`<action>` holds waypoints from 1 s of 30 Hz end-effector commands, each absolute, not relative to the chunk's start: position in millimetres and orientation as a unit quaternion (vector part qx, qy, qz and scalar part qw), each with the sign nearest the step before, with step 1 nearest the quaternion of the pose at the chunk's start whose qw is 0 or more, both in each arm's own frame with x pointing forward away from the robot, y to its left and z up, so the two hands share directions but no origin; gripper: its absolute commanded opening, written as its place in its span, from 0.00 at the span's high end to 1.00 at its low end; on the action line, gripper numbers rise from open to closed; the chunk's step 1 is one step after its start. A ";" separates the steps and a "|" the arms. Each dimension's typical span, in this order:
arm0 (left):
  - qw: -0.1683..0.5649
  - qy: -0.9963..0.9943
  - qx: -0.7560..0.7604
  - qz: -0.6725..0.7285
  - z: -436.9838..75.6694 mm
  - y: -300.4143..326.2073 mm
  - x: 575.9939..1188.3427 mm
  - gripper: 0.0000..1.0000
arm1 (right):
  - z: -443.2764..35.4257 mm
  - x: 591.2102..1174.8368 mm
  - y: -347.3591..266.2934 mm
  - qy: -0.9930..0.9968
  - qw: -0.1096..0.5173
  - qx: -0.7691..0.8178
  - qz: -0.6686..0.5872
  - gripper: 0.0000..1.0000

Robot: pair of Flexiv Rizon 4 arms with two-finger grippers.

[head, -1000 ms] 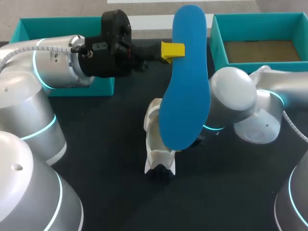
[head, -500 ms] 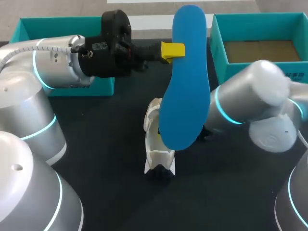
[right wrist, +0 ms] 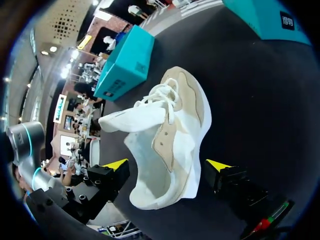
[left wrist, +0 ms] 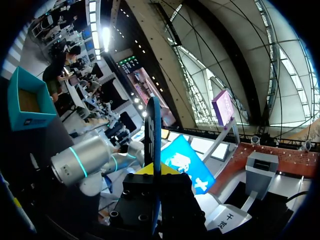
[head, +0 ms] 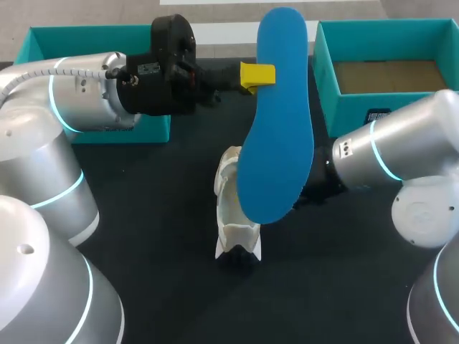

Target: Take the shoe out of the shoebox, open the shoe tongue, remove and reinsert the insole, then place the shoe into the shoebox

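Observation:
My left gripper (head: 257, 75) is shut on a blue insole (head: 276, 115) and holds it upright above the table. In the left wrist view the insole (left wrist: 154, 125) stands edge-on between the fingers of that gripper (left wrist: 155, 170). Below it a white and beige shoe (head: 233, 215) lies on the black table (head: 143, 215). The insole hides the fingertips of my right gripper in the head view; its black body shows. In the right wrist view the right gripper (right wrist: 167, 165) is open, one yellow tip on each side of the heel of the shoe (right wrist: 170, 145), with small gaps. The tongue (right wrist: 130, 120) is pulled out sideways.
An open teal shoebox (head: 326, 72) with a brown floor stands at the back right. A second teal box (head: 93, 43) stands at the back left, partly behind my left arm. In the right wrist view this second box (right wrist: 125, 62) lies beyond the shoe.
My right arm has swung and turned at the right side, and its jaws have spread wide. The left arm, the insole and the shoe have stayed put.

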State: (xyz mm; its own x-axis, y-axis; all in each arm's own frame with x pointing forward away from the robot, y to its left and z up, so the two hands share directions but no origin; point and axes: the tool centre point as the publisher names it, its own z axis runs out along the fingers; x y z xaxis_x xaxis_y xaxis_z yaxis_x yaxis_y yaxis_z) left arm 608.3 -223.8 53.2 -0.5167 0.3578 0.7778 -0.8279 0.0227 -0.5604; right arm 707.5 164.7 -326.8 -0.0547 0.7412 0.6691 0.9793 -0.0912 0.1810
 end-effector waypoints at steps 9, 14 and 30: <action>0.444 -0.559 0.210 0.668 52.3 -223.8 607.6 1.00 | -314.2 706.3 162.5 -0.658 0.195 -0.635 -0.354 0.00; 0.444 -0.559 0.210 0.668 52.3 -223.8 607.6 1.00 | -286.9 709.0 154.7 -0.621 0.238 -0.620 -0.416 0.00; 0.444 -0.559 0.210 0.668 52.3 -223.8 607.6 1.00 | -205.9 720.3 123.5 -0.587 0.328 -0.555 -0.490 0.00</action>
State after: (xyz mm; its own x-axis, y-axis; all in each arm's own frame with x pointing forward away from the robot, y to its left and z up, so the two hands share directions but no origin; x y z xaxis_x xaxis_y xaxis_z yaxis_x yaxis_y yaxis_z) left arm 608.3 -223.8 53.2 -0.5167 0.3578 0.7778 -0.8279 0.0227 -0.5604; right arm 726.1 147.1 -220.5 -0.1517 0.3979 0.9048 0.9725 -0.1034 0.2086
